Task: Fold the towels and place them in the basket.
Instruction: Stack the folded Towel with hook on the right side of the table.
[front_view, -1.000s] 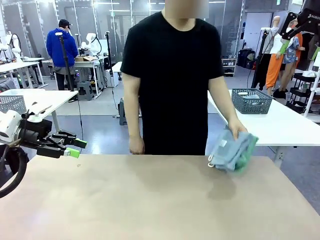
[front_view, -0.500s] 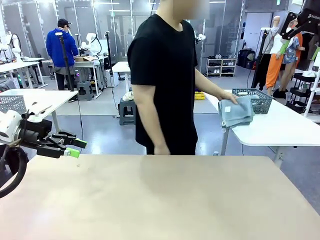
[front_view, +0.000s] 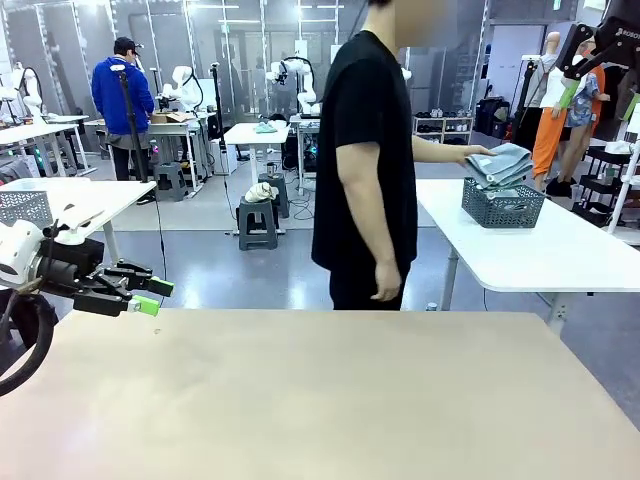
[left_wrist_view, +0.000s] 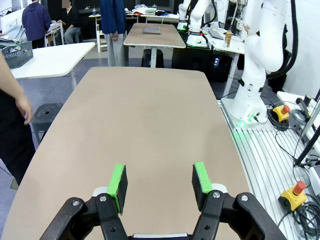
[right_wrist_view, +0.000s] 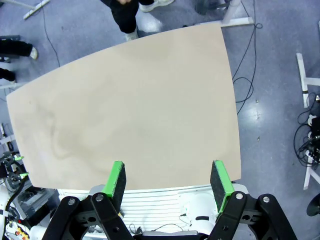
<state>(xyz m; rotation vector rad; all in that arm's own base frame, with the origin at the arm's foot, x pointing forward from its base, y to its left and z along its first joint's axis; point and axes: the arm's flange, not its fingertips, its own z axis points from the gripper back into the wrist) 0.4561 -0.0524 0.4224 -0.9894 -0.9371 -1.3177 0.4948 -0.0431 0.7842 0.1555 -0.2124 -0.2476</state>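
Front view: person's hand (front_view: 478, 152) lays the folded towels (front_view: 503, 164) onto the dark mesh basket (front_view: 503, 203) on the white side table (front_view: 520, 250), well apart from and far to the right of the left gripper (front_view: 150, 296). That gripper hangs at the tan table's (front_view: 320, 400) left edge, jaws parted, holding nothing. Right gripper (right_wrist_view: 169, 181) hangs high over the table, jaws wide, empty. My read: the person does the placing; best for both arms to hold position, clear of the person.
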